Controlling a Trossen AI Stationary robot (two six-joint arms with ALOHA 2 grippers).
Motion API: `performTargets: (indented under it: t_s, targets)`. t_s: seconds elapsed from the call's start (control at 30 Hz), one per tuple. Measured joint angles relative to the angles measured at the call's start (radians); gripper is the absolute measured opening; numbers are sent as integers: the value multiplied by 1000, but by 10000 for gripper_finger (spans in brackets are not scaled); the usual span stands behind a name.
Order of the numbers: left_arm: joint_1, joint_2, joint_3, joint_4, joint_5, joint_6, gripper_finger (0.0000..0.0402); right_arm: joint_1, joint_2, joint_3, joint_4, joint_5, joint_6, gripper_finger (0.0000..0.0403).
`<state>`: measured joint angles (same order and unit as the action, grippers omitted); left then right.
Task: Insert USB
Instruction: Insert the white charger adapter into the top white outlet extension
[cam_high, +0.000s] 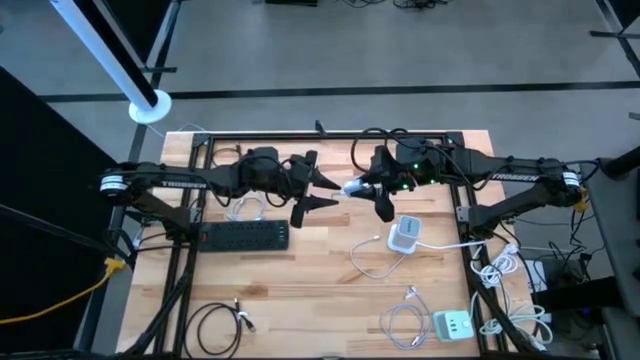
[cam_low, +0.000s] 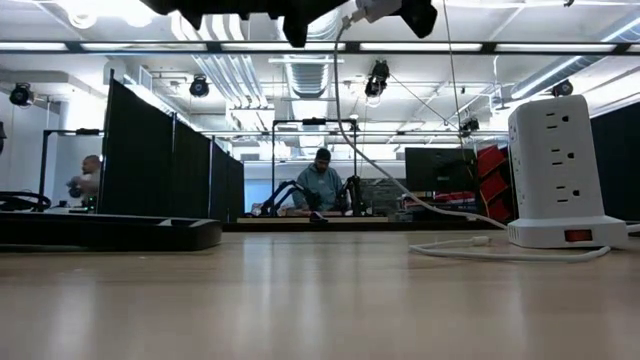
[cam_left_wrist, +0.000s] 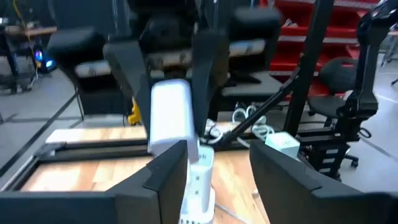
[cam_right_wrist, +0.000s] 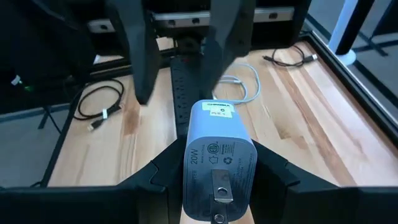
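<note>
The right gripper (cam_right_wrist: 217, 180) is clenched on a white USB charger (cam_right_wrist: 217, 168), one finger on each flank, and holds it in the air above the table (cam_high: 330, 290). The charger's label reads 20W. In the high view the charger (cam_high: 354, 187) sits at the tip of the right gripper (cam_high: 366, 190), raised over the middle of the table's far half.

Directly facing the charger, just beside it, is the left gripper (cam_high: 318, 192). Its two fingers (cam_high: 320, 203) are spread wide apart and hold nothing. From the left wrist view, the charger (cam_left_wrist: 171, 118) shows just beyond the gap between the left gripper's own fingers (cam_left_wrist: 165, 180).

A black power strip (cam_high: 245, 236) lies flat on the table, below and to the left-arm side of the charger. A white tower power strip (cam_high: 405, 237) stands on the table on the right-arm side of the charger, with a white cable (cam_high: 375, 262) looping from it. Nearer the table's front edge, well apart from the charger, lie a black cable coil (cam_high: 215, 325), a white cable coil (cam_high: 400, 322) and a small white adapter (cam_high: 452, 324).

Beyond the table, a seated person (cam_low: 322, 182) shows in the room.
</note>
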<state>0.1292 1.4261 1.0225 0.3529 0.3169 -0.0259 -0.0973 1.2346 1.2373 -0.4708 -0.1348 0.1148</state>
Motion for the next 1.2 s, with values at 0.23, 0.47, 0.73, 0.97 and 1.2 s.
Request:
performTargets:
  t_s: [0.23, 0.47, 0.73, 0.97, 1.2]
  targets:
    - [14, 0, -1, 32, 3, 4, 132, 43, 7, 0, 12, 3, -87, 116]
    - [13, 1, -4, 46, 17, 16, 147, 54, 13, 1, 65, 7, -93, 116]
    - [13, 1, -10, 28, 16, -1, 213, 54, 13, 1, 64, 11, -92, 116]
    - [13, 1, -16, 31, 12, -40, 251, 54, 17, 1, 65, 11, -142, 116]
    - [13, 49, -14, 71, 1, -66, 236, 54, 57, 1, 98, 6, -211, 116]
